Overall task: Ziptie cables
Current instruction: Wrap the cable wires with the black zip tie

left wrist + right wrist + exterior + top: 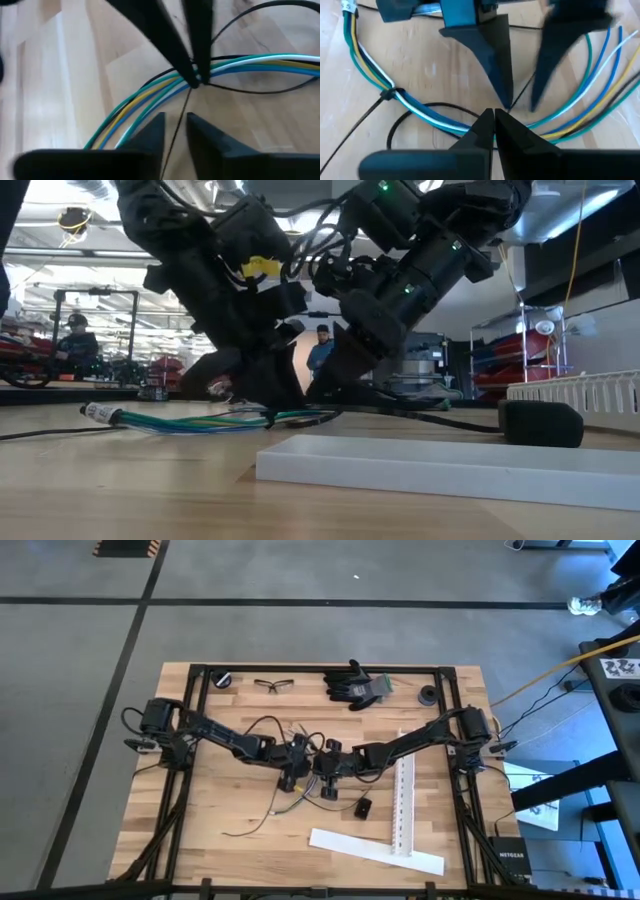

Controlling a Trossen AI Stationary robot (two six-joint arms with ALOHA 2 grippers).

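Currently we are tightening a second ziptie (176,131) around the cables (145,95), which are lying in a curved bundle on the wooden table (200,840) at its centre, between the two arms. One ziptie already cinched (390,93) is binding the bundle farther along its curve.

We are holding the right gripper (494,117) with its fingers pressed together on the thin black strip just beside the bundle, where the strip is crossing the wires. We are positioning the left gripper (175,125) so that its fingers are straddling the free tail of the same strip; a narrow gap is showing between them, and we cannot tell whether they are pinching the tail yet.

As we judge it, the next move is calling for a firm pinch on the tail by the left gripper, then a release of the strip by the right gripper. A loose pinch would risk slipping.

Both arms are reaching inward and pitching steeply down, with their grippers meeting nose to nose just above the tabletop.
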